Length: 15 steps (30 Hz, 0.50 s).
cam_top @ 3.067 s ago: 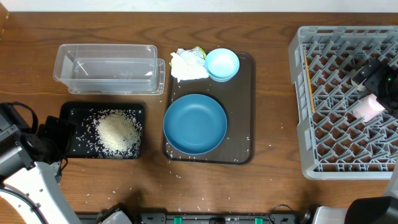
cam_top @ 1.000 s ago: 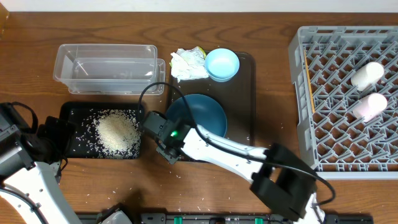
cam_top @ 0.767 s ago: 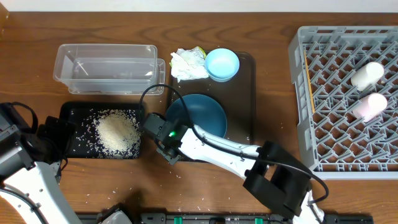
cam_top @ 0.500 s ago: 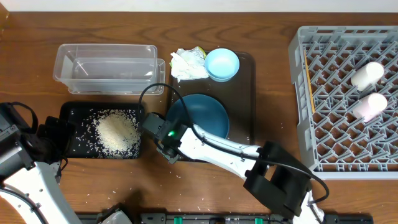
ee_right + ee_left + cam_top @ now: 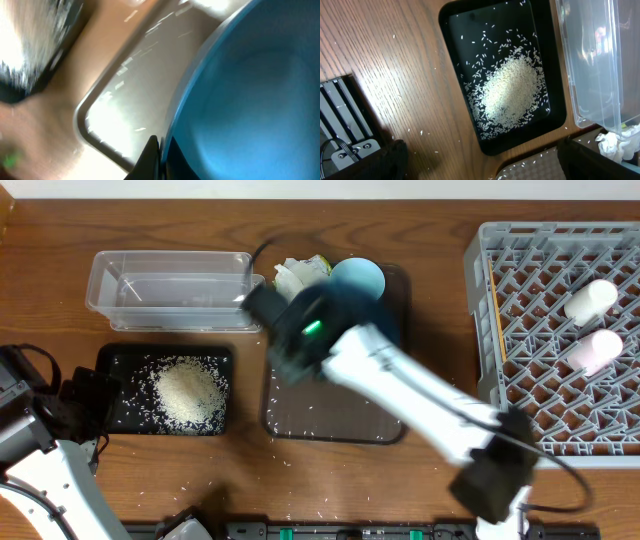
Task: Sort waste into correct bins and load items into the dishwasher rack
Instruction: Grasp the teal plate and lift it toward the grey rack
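Overhead: the right arm (image 5: 400, 380) (blurred) crosses the brown tray (image 5: 300, 415). A light-blue bowl (image 5: 362, 275) and paper wad (image 5: 298, 278) lie at the tray's far edge, a clear tub (image 5: 170, 288) and rice (image 5: 188, 392) in a black tray (image 5: 112, 385) lie to the left, and a white cup (image 5: 590, 298) and pink cup (image 5: 593, 348) sit in the rack (image 5: 520, 330) on the right. Left wrist: the left gripper (image 5: 490, 162) stands wide apart near the black tray. Right wrist: the right gripper (image 5: 159, 150) is clamped on the rim of the dark-blue bowl (image 5: 250, 100), over the brown tray.

1. A brown wooden surface (image 5: 430, 260) with clear grain (image 5: 385, 65) fills the scene.
2. A dark brown rectangular serving tray (image 5: 330, 415) with rounded corners lies flat near the middle of it; up close it blurs (image 5: 120, 110).
3. A black rail (image 5: 250, 532) lines the near edge.
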### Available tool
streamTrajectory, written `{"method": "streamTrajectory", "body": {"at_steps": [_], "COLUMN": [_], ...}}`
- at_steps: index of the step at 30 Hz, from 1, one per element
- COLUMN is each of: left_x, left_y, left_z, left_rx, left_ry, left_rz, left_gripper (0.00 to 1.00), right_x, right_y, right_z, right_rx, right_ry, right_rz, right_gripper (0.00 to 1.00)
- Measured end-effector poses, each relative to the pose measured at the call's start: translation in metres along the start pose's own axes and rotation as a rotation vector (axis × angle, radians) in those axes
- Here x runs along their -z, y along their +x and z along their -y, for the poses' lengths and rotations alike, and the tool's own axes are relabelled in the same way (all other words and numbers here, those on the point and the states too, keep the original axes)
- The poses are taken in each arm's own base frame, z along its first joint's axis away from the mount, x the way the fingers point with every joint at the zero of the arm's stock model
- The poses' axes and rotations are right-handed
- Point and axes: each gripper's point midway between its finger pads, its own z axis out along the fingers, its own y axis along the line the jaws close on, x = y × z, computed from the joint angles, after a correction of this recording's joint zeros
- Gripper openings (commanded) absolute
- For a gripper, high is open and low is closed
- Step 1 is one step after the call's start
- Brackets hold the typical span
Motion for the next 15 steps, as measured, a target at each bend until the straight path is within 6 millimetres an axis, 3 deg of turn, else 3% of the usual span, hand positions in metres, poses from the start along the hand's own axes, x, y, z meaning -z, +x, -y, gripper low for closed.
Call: {"method": "streamTrajectory", "body": {"at_steps": [3,5,10,15], "left_x": [0.0,0.0,0.0,0.0], "left_y": [0.0,0.0,0.0,0.0], "left_z": [0.0,0.0,0.0,0.0], "left_rx": [0.0,0.0,-0.001,0.0], "left_ry": [0.0,0.0,0.0,0.0], "left_rz": [0.0,0.0,-0.001,0.0], "left_gripper": [0.98,0.98,0.98,0.98], "right_x": [0.049,0.076,0.123,0.147], "right_y": [-0.018,-0.017,0.01,0.045], "right_z": [0.073,0.121,0.218,0.301], "right_rx": [-0.155,-0.257,-0.466,-0.652], "right_ry": [0.037,0.065,0.071,0.049], "right_rz": [0.1,0.144,0.198,0.244], "right_gripper": [0.01,0.01,0.01,0.01]}}
